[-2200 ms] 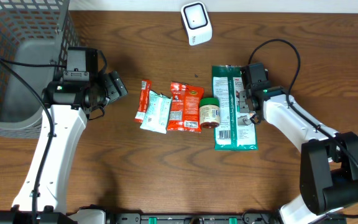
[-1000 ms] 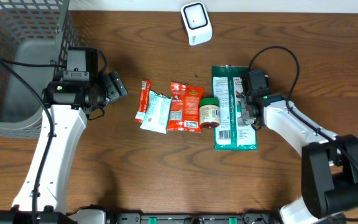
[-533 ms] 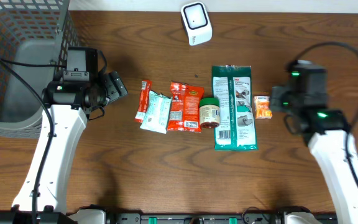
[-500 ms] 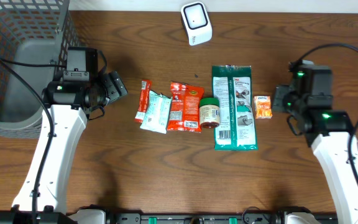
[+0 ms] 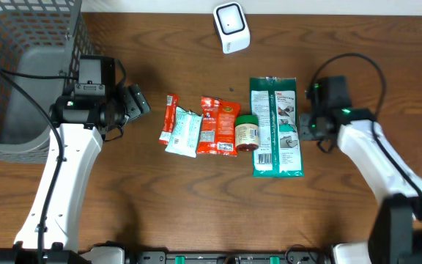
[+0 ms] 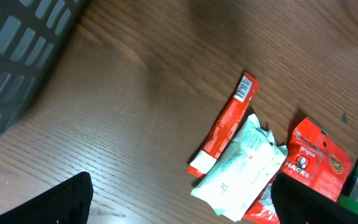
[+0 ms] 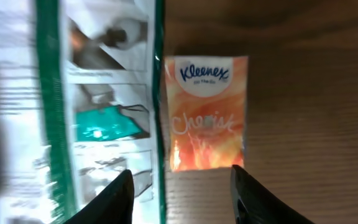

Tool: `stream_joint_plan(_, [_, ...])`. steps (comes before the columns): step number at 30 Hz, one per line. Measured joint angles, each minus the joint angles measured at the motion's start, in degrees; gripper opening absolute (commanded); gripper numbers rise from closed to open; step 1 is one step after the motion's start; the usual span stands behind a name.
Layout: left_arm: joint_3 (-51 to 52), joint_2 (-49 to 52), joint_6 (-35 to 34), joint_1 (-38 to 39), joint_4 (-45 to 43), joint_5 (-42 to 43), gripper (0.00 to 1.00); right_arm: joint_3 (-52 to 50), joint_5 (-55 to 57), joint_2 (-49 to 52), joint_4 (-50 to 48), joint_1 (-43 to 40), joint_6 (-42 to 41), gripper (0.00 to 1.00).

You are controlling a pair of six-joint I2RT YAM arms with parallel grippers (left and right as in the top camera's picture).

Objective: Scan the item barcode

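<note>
Right wrist, R claw (image 7: 180,198) open, empty, Kleenex pack (image 7: 207,112) ahead, L claw (image 6: 179,208) open, empty

An orange Kleenex pack (image 7: 207,112) lies on the wooden table (image 7: 309,93) just beside a green bag (image 7: 98,106) (the right gripper (image 7: 182,198) parted at its near end).

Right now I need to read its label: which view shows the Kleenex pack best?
Right wrist: the Kleenex pack lies label-up beside the green bag. Overhead, the right gripper covers it; left wrist misses it.
</note>
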State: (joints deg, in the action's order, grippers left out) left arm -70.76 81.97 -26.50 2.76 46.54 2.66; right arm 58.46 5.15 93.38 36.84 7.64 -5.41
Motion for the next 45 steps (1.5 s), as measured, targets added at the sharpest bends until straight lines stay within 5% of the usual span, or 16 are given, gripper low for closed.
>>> stream_joint_plan(9, [0.0, 0.0, 0.0, 0.0, 0.0, 0.0, 0.92, 0.5, 9.8, 6.3, -1.0, 3.9, 2.8, 0.48])
stream_joint_plan(23, [0.0, 0.0, 0.0, 0.0, 0.0, 0.0, 0.92, 12.7, 13.5, 6.4, 7.8, 6.1, 2.6, 0.45])
stream_joint_plan(34, [0.0, 0.0, 0.0, 0.0, 0.0, 0.0, 0.92, 13.0, 13.3, 12.9, 8.3, 6.1, 0.0, 0.43])
stream_joint_plan(42, [0.0, 0.0, 0.0, 0.0, 0.0, 0.0, 0.92, 13.0, 14.6, 18.6, 7.9, 6.2, -0.5, 0.37])
stream_joint_plan(45, [0.0, 0.0, 0.0, 0.0, 0.0, 0.0, 0.92, 13.2, 15.6, 19.2, 8.0, 6.2, -0.4, 0.24])
